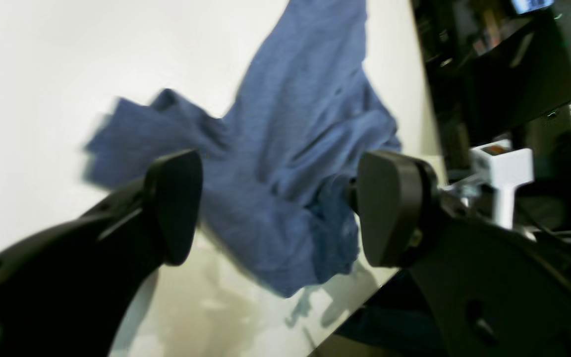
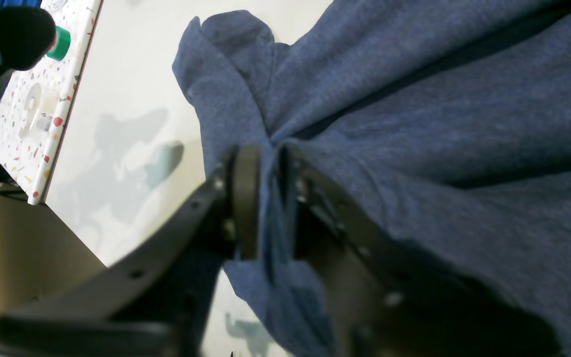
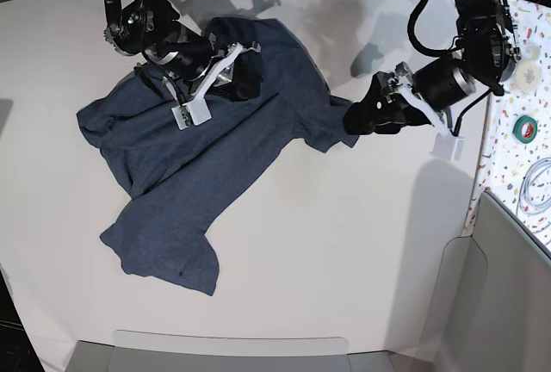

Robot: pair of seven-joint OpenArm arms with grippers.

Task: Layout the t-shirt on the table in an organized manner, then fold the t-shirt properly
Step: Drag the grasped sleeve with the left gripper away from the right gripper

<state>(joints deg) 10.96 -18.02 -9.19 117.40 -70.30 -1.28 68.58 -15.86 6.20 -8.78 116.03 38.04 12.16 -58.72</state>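
Right fingers [image 2: 265, 198] pinching t-shirt [image 3: 198, 165], left fingers [image 1: 275, 208] spread empty, white table [image 3: 344, 243]

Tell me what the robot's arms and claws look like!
Both arms are black with chunky joints and looping black cables. The left gripper has two rounded black pads. The right gripper has flat dark fingers with small screws. Each wrist carries a little white camera block.

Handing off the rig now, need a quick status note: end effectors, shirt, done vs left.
Right end effector: shut on the t-shirt, pinching a fold near its top edge.
Left end effector: open, at the shirt's corner nearest it, gripping nothing.
T-shirt: crumpled and skewed on the white table, plain side showing.
Done: one grasp only.
Left: spread it flat, then fold.
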